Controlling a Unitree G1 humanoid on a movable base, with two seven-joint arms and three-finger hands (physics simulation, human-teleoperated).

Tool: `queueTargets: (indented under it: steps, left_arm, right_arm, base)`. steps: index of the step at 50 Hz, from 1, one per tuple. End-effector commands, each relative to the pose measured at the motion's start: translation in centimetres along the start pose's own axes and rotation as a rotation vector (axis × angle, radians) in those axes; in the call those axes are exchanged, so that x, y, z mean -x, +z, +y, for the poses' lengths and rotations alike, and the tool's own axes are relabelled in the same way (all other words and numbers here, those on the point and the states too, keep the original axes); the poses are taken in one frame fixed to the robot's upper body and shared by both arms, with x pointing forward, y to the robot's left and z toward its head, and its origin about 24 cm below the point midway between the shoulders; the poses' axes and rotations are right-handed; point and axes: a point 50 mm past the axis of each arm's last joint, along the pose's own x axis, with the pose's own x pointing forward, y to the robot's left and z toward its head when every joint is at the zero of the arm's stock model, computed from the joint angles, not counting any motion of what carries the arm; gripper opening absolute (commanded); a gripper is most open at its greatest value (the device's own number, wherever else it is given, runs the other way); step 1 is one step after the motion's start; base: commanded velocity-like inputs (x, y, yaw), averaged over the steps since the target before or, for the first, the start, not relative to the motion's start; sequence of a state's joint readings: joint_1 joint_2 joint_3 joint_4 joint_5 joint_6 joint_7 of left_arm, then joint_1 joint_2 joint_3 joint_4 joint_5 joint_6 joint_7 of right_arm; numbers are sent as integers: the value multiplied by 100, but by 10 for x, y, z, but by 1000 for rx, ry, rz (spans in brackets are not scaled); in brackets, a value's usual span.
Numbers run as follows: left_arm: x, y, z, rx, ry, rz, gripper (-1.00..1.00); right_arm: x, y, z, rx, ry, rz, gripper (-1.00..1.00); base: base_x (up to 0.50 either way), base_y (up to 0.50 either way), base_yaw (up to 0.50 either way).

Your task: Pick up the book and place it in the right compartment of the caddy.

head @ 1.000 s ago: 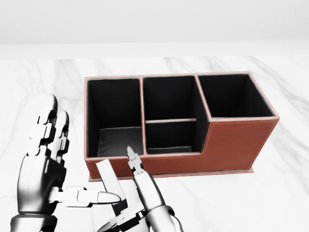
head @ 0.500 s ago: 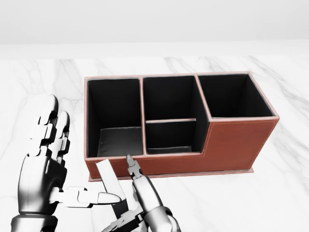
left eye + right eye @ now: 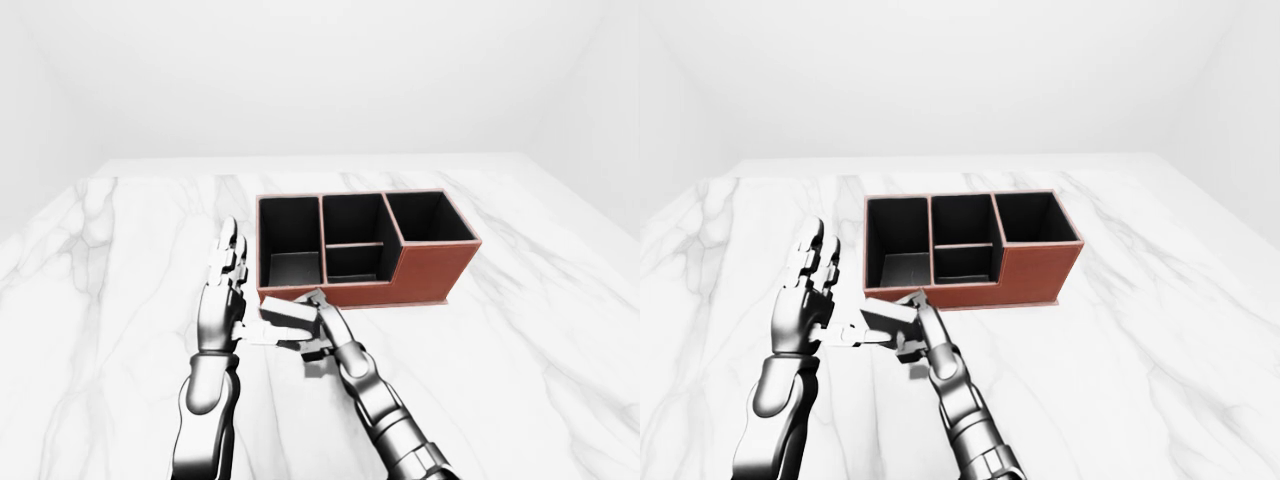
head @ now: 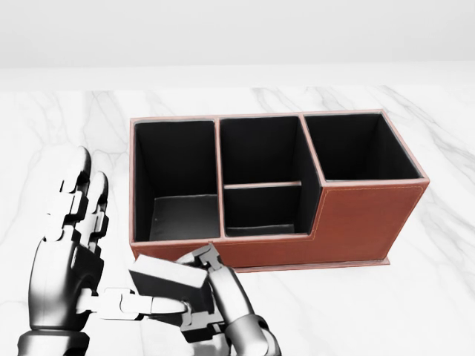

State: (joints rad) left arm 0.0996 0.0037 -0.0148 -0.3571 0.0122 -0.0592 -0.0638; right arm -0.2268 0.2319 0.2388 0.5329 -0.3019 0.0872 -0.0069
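— So, where does the job stand?

— About at the pickup, I judge. I have the book (image 4: 169, 278) pinched in my right hand, low in the head view, just below the near wall of the caddy (image 4: 356, 222). Lifting it, carrying it across and dropping it in are all left to do.

— How are the hands set?

— On my right hand (image 4: 215, 297) the fingers are curled around the book's right end. My left hand (image 4: 70, 252) has its thumb held out to the side, while its other fingers (image 4: 78, 189) stand straight up and close together, touching nothing. Whether the book is clear of the marble surface (image 4: 438, 311) I cannot tell.

— And the caddy?

— It has a tall compartment on the left, two smaller ones in the middle split by a divider, and the tall right one, which is my target. As far as I can see all are bare. The right one is well apart from the book, up and to the right.
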Motion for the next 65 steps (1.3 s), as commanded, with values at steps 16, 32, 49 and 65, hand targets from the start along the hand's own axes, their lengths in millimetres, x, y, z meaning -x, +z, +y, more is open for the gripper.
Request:
queueTargets:
  steps: [16,32,49,65]
  left_arm:
    - [0,-2,0,-4,1,2,100]
    - [-1,-3,0,-6,1,3,100]
    - [-1,-4,-1,-6,-1,5,100]
    - [0,-3,-2,-8,-3,7,100]
  right_arm:
    - [38,114,-62,-170,-154,-547,-100]
    - [77,187,-112,-248,-259,-904,-100]
    - [69,223,-171,-233,-382,-937,-100]
    - [52,210,-208,-249,-468,-800,-100]
  base:
    - [0,0,0]
    - [0,0,0]
    - [0,0,0]
    - [0,0,0]
